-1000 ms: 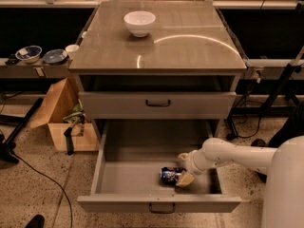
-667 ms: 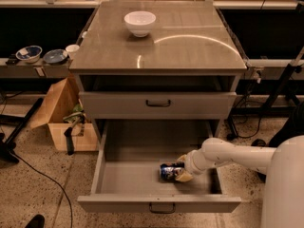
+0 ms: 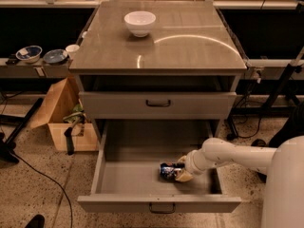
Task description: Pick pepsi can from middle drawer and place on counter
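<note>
White bowl; cardboard box, perhaps open

The gripper at the pepsi can in the open middle drawer
The arm reaches in from the right; a white bowl stands on the counter.

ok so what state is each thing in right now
middle drawer: pulled out, open
upper drawer: shut
gripper: down inside the open drawer, right side
pepsi can: on its side on the drawer floor, at the gripper
white bowl: upright on the counter
cardboard box: flaps open, on the floor
</note>
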Tool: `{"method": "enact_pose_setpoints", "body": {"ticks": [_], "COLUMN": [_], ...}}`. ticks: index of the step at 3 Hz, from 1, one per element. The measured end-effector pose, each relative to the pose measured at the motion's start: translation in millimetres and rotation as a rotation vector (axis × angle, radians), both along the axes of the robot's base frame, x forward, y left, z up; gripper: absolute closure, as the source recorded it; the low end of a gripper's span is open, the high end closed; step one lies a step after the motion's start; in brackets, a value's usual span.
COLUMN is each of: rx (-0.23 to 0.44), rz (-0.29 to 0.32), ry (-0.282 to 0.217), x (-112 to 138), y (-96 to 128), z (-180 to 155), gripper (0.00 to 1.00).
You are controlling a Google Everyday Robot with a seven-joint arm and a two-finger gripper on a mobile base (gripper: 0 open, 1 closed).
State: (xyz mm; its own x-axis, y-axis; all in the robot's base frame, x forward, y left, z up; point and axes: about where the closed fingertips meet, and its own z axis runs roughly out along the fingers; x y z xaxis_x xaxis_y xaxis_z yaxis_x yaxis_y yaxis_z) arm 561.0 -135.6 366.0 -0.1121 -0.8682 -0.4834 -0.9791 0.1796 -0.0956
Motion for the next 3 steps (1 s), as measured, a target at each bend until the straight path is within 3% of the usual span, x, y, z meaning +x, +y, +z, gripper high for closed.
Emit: {"method": "enact_pose_setpoints", "body": {"ticks": [1, 3], "rx": [0.0, 0.004], "rz": [0.0, 0.02], "ry": [0.0, -0.069], "x": [0, 1], "y": [0, 12], "z": [0, 59], "gripper": [1.0, 1.0]}}
